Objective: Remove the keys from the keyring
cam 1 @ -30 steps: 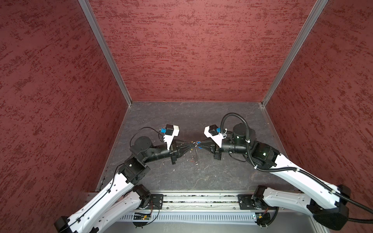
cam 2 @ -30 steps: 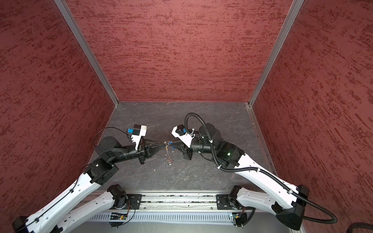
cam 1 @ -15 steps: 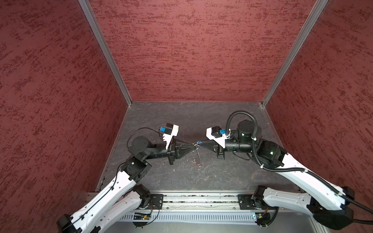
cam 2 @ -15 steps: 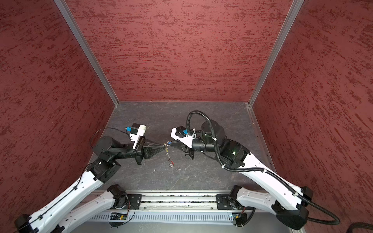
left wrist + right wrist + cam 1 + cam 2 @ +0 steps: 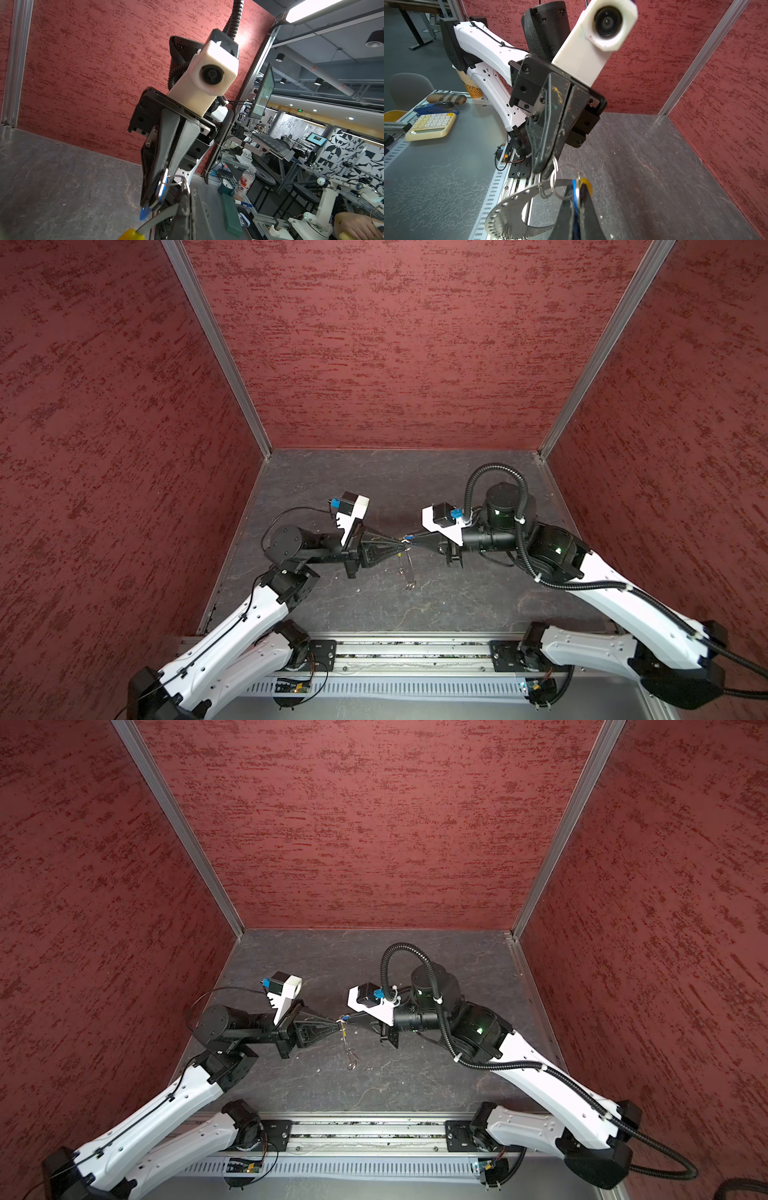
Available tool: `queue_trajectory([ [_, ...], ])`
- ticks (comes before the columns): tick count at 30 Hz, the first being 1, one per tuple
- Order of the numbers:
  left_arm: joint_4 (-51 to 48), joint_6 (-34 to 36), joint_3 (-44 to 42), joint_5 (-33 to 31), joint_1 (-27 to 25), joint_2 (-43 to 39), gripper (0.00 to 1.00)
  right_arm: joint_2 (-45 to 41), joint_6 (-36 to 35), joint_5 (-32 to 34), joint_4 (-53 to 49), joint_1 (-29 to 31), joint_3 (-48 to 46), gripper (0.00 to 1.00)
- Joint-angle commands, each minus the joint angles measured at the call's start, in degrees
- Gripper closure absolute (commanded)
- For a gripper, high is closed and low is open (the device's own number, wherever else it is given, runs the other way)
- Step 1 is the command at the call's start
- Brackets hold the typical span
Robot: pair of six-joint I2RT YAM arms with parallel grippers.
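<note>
Past the front rail (image 5: 395, 651), mid-frame, the keyring (image 5: 407, 572) hangs toward the grey counter (image 5: 457, 601), one small ring pinched in the clenched left hand (image 5: 400, 549), tip to tip with the right hand (image 5: 417, 546) clamped on the blue-tagged one of the keys (image 5: 409, 537), red wall (image 5: 395, 344) behind.

We see walls (image 5: 395, 344) of mottled red streaked with darker red and a floor (image 5: 374, 481) of dark grey veined with pale lines. In both top views the left arm (image 5: 232, 635) at seven o'clock and the right arm (image 5: 623, 605) at five o'clock wear white shells over black joints. We find the right gripper (image 5: 417, 544) black, the left gripper (image 5: 400, 548) black with orange flecks, the keyring (image 5: 506, 204) silvery with a yellow segment (image 5: 131, 235), the key tag (image 5: 144, 214) blue, and the calculator (image 5: 431, 126) cream with white and yellow keys.
</note>
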Motion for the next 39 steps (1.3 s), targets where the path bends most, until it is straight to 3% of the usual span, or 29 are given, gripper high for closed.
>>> queue_trajectory([
  [1, 8.56, -3.31, 0.12, 4.41, -0.83, -0.13, 1.0, 0.92, 0.38, 0.99, 4.35, -0.69, -2.21, 1.0],
  [12, 9.07, -3.57, -0.18, -0.67, -0.55, -1.12, 1.0, -1.36, 5.73, -1.13, 11.59, -0.51, -9.36, 1.0],
  [15, 1.66, 1.95, 0.5, -4.79, -0.8, -3.33, 1.0, -1.98, 8.47, -1.4, 14.24, -0.52, -11.38, 1.0],
  [20, -13.27, 15.9, 0.95, -18.25, -4.22, -8.98, 1.0, -2.25, 14.39, 1.11, 18.47, -0.25, -14.05, 1.0],
  [23, -12.53, 19.74, -0.41, -21.75, -6.24, -10.14, 1.0, -1.83, 17.05, 2.79, 20.0, 0.06, -15.05, 1.0],
  [28, -7.8, 20.97, -2.21, -19.75, -6.71, -8.7, 1.0, -1.89, 20.58, 6.26, 22.22, 0.98, -16.21, 1.0],
  [29, -7.7, 21.3, -2.11, -19.02, -6.66, -8.53, 1.0, -2.14, 20.81, 6.75, 22.13, 0.98, -16.31, 0.97],
  [34, -9.11, 22.52, -1.48, -16.24, -6.71, -8.06, 1.0, -4.96, 22.2, 9.8, 22.27, 1.06, -17.62, 0.6],
  [39, -11.19, 23.71, -1.73, -17.82, -6.41, -8.4, 1.0, -9.66, 23.77, 12.02, 24.03, 1.02, -19.81, 0.46],
])
